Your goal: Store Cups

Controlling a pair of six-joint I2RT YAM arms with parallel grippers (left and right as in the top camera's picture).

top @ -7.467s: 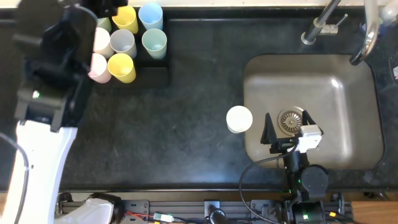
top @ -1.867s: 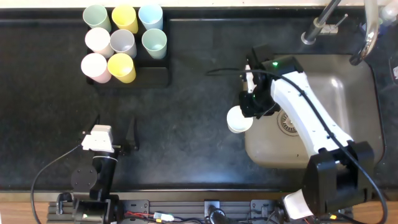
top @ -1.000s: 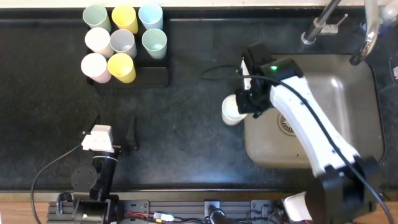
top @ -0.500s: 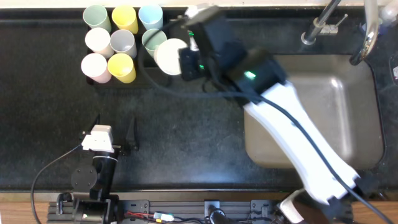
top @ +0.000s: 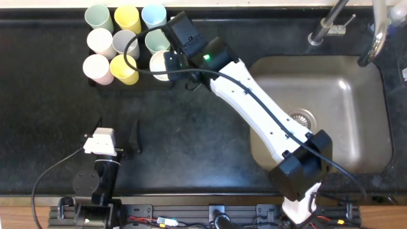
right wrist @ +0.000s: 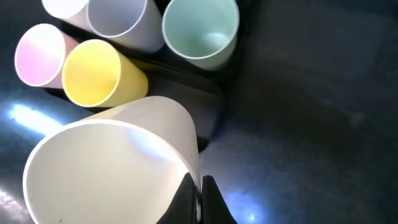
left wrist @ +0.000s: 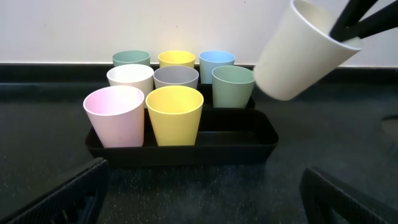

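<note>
Eight cups [left wrist: 177,115] seated in tray [left wrist: 186,154]. White cup [left wrist: 298,56] tilted over last free slot [left wrist: 239,132], rim pinched in right hand [right wrist: 200,199] (left hand [top: 117,130] parked, spread wide). Remaining: lower, release.

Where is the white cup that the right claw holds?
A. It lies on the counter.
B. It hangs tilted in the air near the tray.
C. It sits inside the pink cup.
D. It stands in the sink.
B: the white cup hangs tilted in the right claw, clear of the tray.
</note>
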